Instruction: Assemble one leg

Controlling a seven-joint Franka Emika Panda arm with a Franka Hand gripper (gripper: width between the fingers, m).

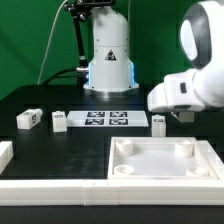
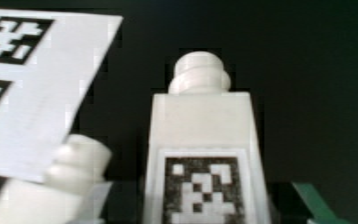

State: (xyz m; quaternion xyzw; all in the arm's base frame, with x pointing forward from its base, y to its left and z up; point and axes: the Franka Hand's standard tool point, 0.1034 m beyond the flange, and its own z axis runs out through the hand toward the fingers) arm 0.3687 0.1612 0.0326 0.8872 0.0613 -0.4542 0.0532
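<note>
A leg (image 2: 202, 130), a white oblong block with a round peg at its far end and a marker tag on its upper face, fills the middle of the wrist view. My gripper (image 2: 201, 212) is closed on it. One greenish fingertip (image 2: 329, 203) shows at the picture's edge. A second leg (image 2: 78, 172) lies close beside the first, by the marker board (image 2: 34, 90). In the exterior view my gripper (image 1: 163, 112) hangs low over a leg (image 1: 158, 123) at the marker board's (image 1: 105, 118) right end. Its fingers are hidden by the hand.
Two more legs (image 1: 28, 119) (image 1: 59, 121) lie at the exterior view's left. The large white square tray-like part (image 1: 165, 165) lies in front at the right. A white rim (image 1: 50, 185) runs along the front. The robot base (image 1: 108, 60) stands behind.
</note>
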